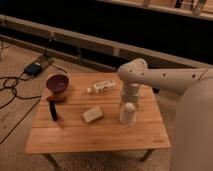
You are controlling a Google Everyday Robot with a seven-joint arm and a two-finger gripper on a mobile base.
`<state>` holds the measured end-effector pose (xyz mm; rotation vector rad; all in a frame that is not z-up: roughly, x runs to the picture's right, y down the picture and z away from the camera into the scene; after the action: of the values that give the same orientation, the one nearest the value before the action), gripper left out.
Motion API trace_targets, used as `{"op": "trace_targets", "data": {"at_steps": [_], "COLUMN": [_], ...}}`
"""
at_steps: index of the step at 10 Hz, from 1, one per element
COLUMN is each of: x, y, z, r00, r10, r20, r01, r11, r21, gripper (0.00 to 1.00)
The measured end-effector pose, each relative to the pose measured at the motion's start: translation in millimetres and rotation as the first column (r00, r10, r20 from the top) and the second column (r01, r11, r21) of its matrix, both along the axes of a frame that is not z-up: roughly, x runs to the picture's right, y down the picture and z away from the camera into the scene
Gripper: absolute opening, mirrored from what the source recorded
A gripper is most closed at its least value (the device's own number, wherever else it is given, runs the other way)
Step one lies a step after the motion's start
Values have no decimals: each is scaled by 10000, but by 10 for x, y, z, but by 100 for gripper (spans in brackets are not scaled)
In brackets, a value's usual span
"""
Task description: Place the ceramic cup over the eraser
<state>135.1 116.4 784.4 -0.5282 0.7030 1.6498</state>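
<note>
The white ceramic cup [128, 114] stands upside down on the right part of the wooden table [100, 137]. The gripper [129, 98] hangs from the white arm directly above the cup, at or close to its top. The black eraser [52, 111] lies near the table's left edge, far to the left of the cup and the gripper.
A dark red bowl [57, 83] sits at the back left, just behind the eraser. A white bottle-like item [102, 87] lies at the back middle. A pale cream block [92, 114] lies between eraser and cup. Cables and a box [35, 67] are on the floor at left.
</note>
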Motion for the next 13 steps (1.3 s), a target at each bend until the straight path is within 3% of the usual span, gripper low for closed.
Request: {"op": "trace_targets", "data": {"at_steps": [3,8,10,13], "x": [93,33,-18,-156], "y": [10,34,-12,-209], "z": [81,135,124,70], "r00": [9999,9973,9969,9967], "r10": [146,652,599,79], "r20": [-86,331,513,810], "r01": [-147,-648,-595,-88], "r11": [9999,9978,9982,9999], "r21": [-53,-151,-105,109], "gripper": [62,13,0,0]}}
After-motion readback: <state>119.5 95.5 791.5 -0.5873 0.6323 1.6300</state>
